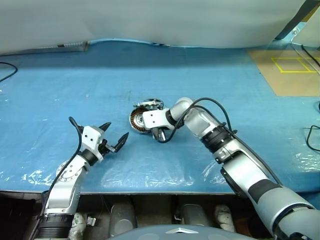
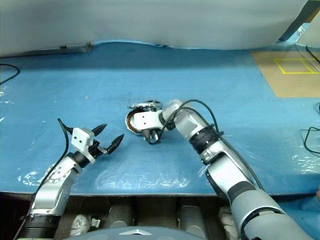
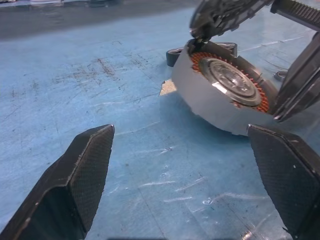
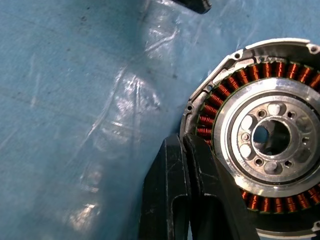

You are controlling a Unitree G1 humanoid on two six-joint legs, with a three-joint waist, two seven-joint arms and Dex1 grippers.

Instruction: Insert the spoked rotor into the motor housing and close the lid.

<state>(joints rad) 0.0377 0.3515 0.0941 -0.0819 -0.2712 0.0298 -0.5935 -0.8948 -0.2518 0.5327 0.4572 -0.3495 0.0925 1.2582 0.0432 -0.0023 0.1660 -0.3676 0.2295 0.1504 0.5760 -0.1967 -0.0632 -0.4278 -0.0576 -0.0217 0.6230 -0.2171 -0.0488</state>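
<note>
Surroundings: a blue plastic sheet point(image 1: 150, 70) covers the table, wrinkled and shiny near the front edge; a pale cloth backdrop point(image 1: 150, 20) hangs behind it; a brown board with yellow tape squares point(image 1: 292, 70) lies at the far right; black cables trail in at the left and right edges.
In the way: the right arm point(image 1: 235, 155) reaches across the middle of the table from the right, and its wrist block covers much of the parts from the head views.
Left gripper point(image 1: 114, 136): fingers spread wide apart, holding nothing, hovering above the sheet to the left of the parts and pointing toward them.
Right gripper point(image 4: 186, 190): fingers pressed together, black tips lying against the rim of the motor housing point(image 4: 270, 135); I cannot tell whether they pinch the rim or only touch it.
Motor housing: near the table's centre, tilted, open face with copper windings point(image 3: 200, 57) turned mostly up, outer side wall toward the left gripper, axis slanting upward.
Lid point(image 3: 225, 12): a toothed grey disc, tilted, just above and behind the housing's upper rim; touching or not, I cannot tell.
Spoked rotor: a black ring point(image 3: 175, 55) peeks out behind the housing; too hidden to be sure.
</note>
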